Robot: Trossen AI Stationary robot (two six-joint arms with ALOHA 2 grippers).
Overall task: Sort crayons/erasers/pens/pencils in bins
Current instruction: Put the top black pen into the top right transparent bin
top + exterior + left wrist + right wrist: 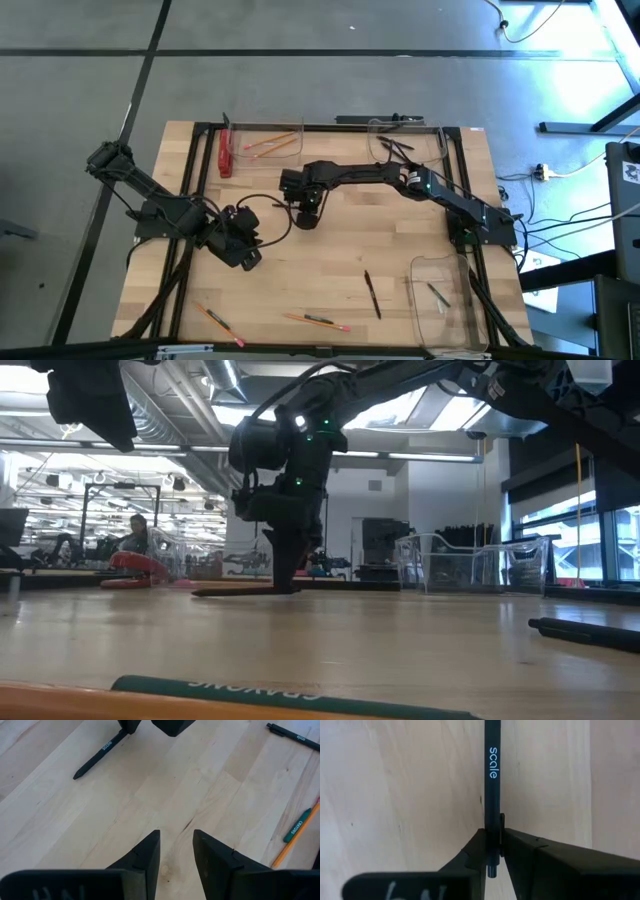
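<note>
Pinched between the fingers of the right end effector (pixel 492 851): a pen (pixel 492 780), slim, black, matte, white lettering along the barrel. Long axis running straight out ahead of the fingers, flat on the bench (pixel 400 250), gripped near one end with a short stub poking out behind. Placed mid-bench in the high view, right arm reaching in from its own side, end effector (pixel 308 212) pointed down at the wood. From the low view, fingertips at or just above the surface, pen lying level, not yet lifted.

Left end effector (pixel 176 851) spread, holding nothing, hovering over bare boards near the left-front part of the bench (waiting, by the look of it). Nearer arm for this pen: the right, already on it.

Likely destination, judging by contents: the far-right bin (pixel 405 140), clear plastic, low walls, rounded corners, dark sticks already inside. Far-left bin (pixel 262 140) holding orange pencils; a flat red bar (pixel 225 155) beside it. Third bin (pixel 445 300) at the front right, contents hard to tell.

Still loose on the bench: another pen (pixel 372 295), black, lying well apart toward the front; two pencils (pixel 315 321), thin, orange, pink-ended, along the front edge. Pale, smooth wood planking with visible grain.
</note>
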